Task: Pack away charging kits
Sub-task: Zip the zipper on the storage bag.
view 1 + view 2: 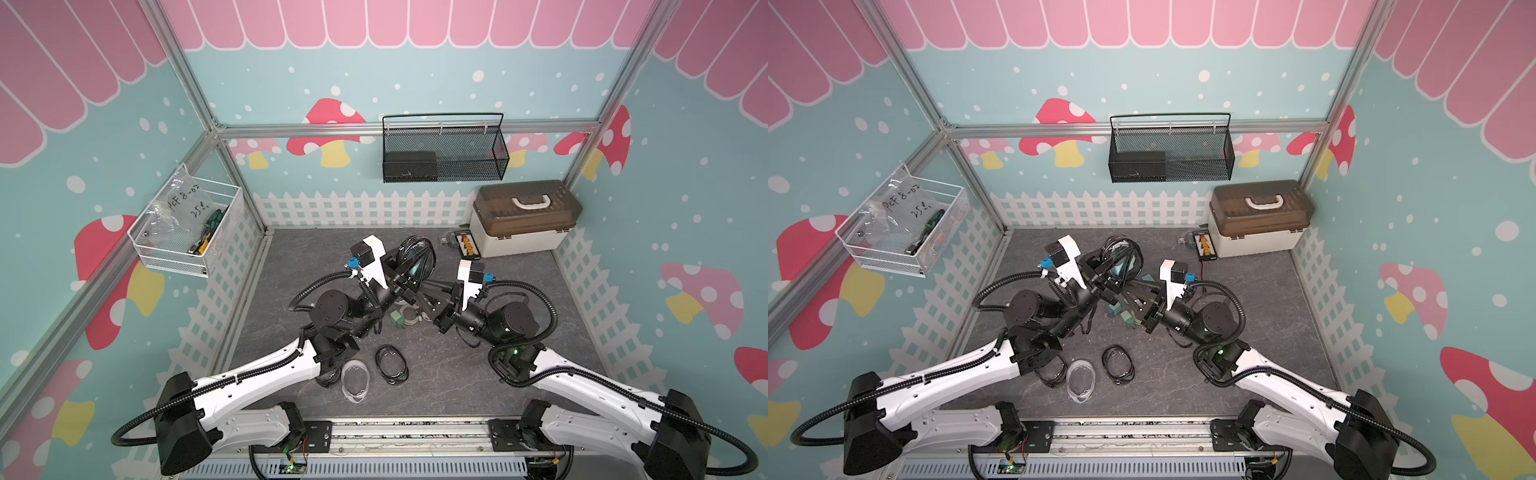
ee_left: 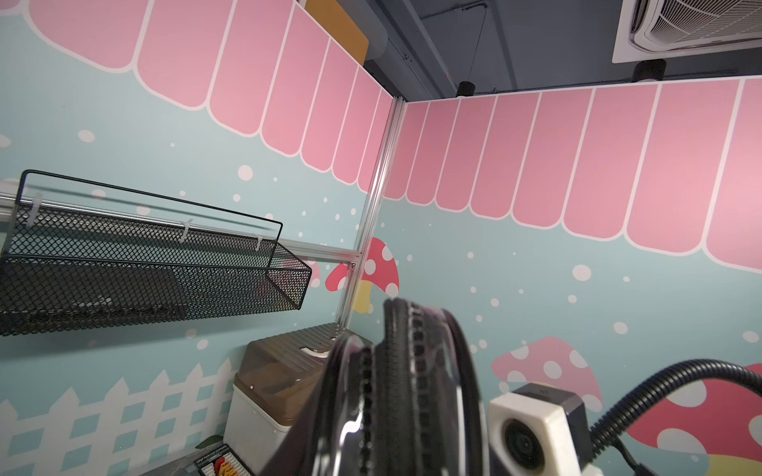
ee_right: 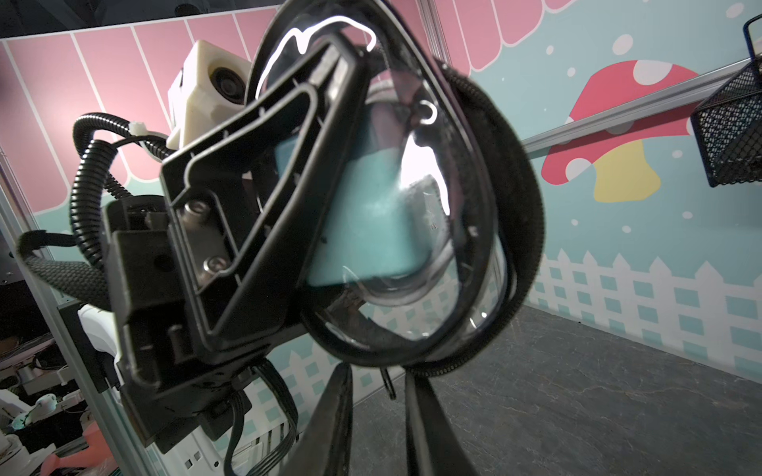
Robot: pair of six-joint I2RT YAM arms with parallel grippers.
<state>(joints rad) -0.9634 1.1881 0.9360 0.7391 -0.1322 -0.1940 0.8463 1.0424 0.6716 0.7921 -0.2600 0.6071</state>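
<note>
A: Where was the black-rimmed pouch (image 1: 417,252)?
B: Held above the grey surface's (image 1: 498,374) middle, teal charger (image 3: 371,214) inside, left pincer (image 1: 409,274) pinching it; right pincer (image 3: 377,391) at its rim, not gripping.
A: The room?
B: Mushroom-print walls (image 1: 374,83); beige box (image 1: 519,232) far right.

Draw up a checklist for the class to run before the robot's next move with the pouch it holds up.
1. Left gripper clamped on the raised pouch: ok.
2. Teal charger inside that pouch: ok.
3. A cable packed with it: cannot tell.
4. Pouch zipped shut: not ok, its rims look parted.
5. Right gripper gripping the pouch: no; its fingers sit by the rim.
6. Next kit ready on the table: ok; a loose charger, a black-rimmed pouch and a clear pouch lie there.
</note>
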